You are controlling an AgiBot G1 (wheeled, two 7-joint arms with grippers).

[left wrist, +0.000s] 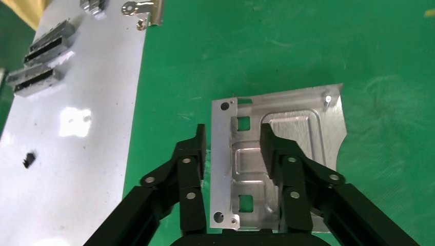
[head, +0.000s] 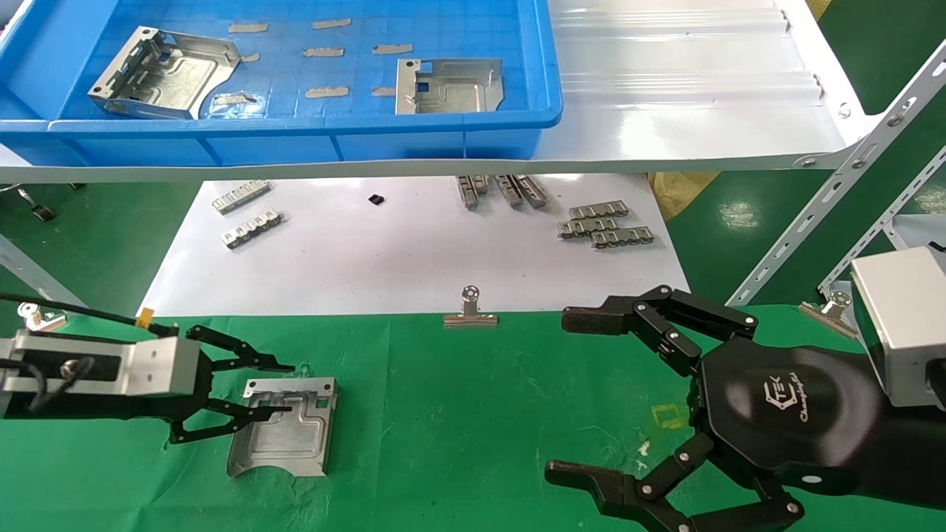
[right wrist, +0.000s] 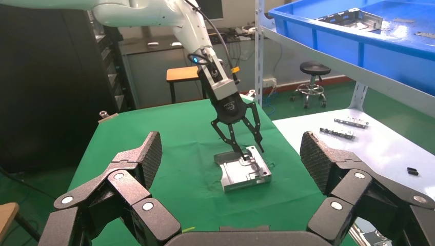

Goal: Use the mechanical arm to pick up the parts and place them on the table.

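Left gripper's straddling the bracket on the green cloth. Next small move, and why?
Probably lift the left gripper straight up and clear. The part lies flat on the table, and in the left wrist view the fingers stand open either side of its folded edge, so nothing seems gripped. Two more parts wait in the blue bin.

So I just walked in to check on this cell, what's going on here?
The left tool sits open over one edge of a sheet-metal bracket lying flat on the green table, one finger on top of it and the other outside its edge. Two more brackets wait in the blue bin on the shelf. The right tool hangs open and empty over the table's right side.
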